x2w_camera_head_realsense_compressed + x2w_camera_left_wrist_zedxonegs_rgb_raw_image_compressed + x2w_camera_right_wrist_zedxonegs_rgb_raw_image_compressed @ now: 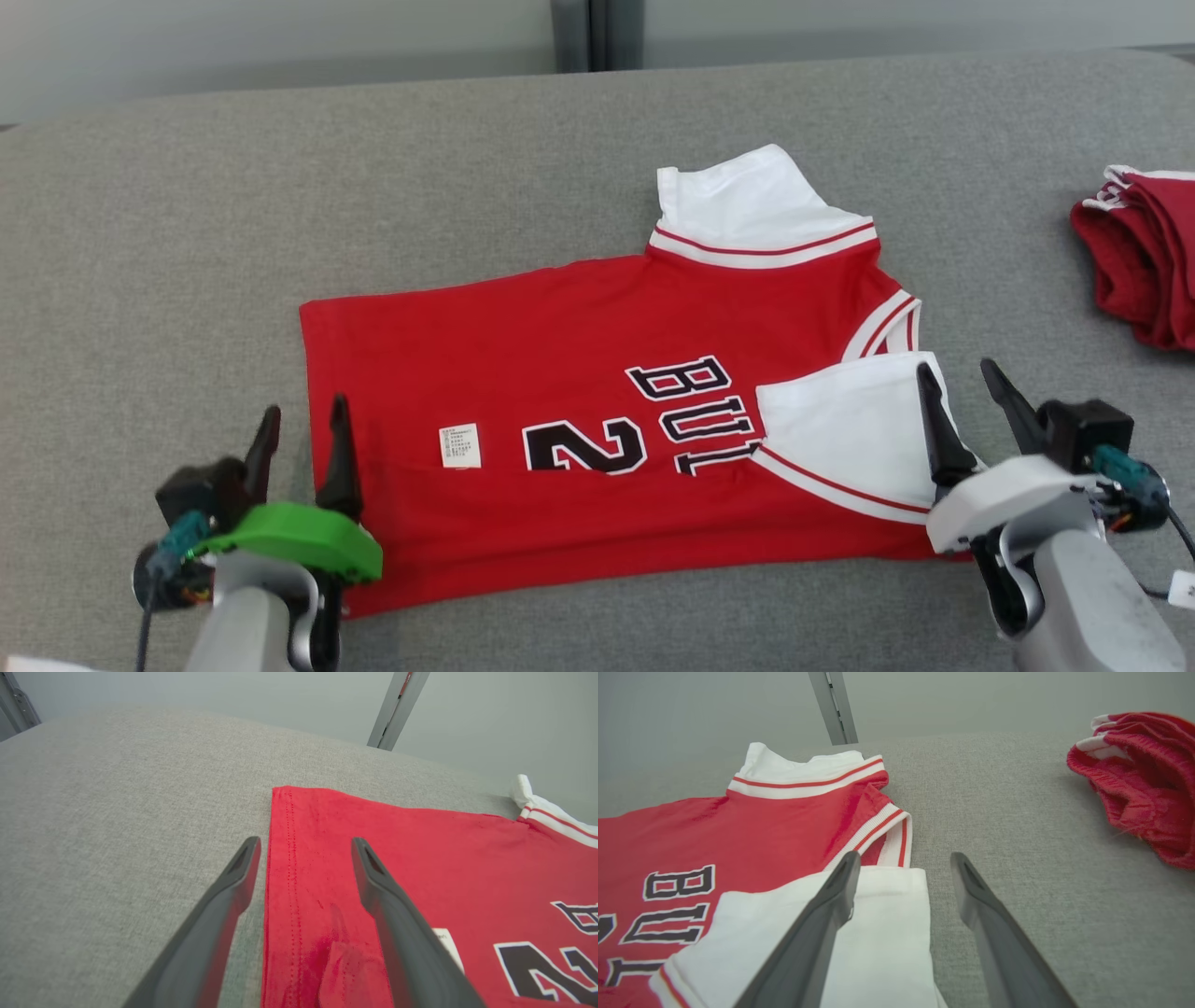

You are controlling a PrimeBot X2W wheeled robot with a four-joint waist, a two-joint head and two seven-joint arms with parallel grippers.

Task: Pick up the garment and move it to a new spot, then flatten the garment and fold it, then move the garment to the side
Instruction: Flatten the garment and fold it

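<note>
Left gripper (304, 407) spread, gripping nothing — the jersey's (523, 373) hem runs between its fingers. The jersey lies flat across to the right gripper (956, 367), also spread and empty — its inner finger is over the white sleeve (850, 420). A red bundle (1144, 271) lies beyond, to its right.

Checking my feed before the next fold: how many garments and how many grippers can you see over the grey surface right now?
Garments: 2, the red jersey spread out in the middle and a red bundle at the right edge.
Grippers: 2, the left gripper and the right gripper, both open.
Total: 4.
</note>
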